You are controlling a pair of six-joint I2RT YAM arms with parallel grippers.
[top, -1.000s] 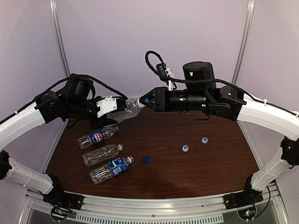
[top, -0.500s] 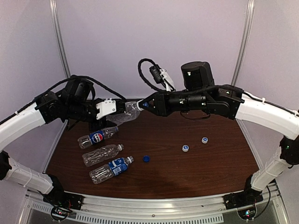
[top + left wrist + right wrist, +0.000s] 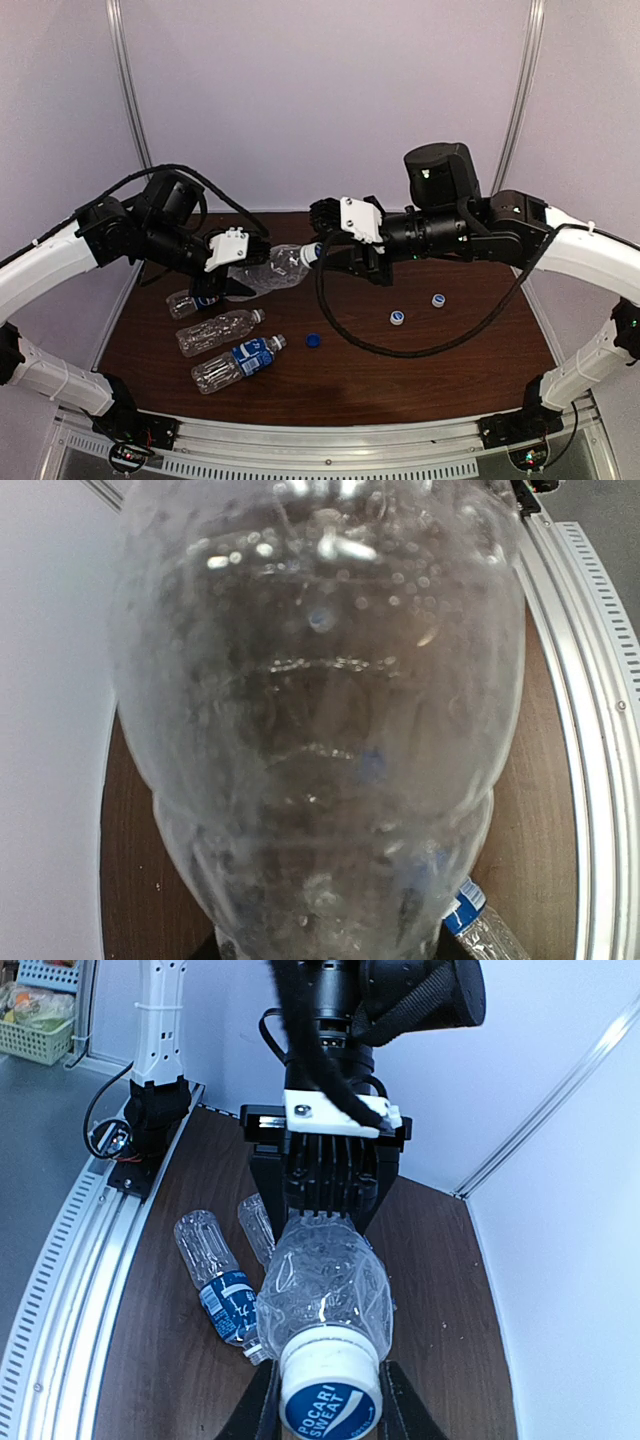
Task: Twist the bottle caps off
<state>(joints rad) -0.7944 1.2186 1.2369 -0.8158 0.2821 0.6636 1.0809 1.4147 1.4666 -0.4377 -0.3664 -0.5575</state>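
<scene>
The left tool (image 3: pixel 238 272) is clamped round the body of a clear bottle (image 3: pixel 272 268), holding it on its side in the air above the surface (image 3: pixel 450 350). The right tool (image 3: pixel 322 253) is pinched tight on its white cap (image 3: pixel 330 1392). Three more bottles (image 3: pixel 220 331) lie below, towards the left.

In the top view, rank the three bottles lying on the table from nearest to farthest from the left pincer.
1. Rearmost bottle, partly hidden right beneath the left pincer.
2. Unlabelled bottle, middle of the row.
3. Blue-labelled bottle, frontmost of the row.
</scene>
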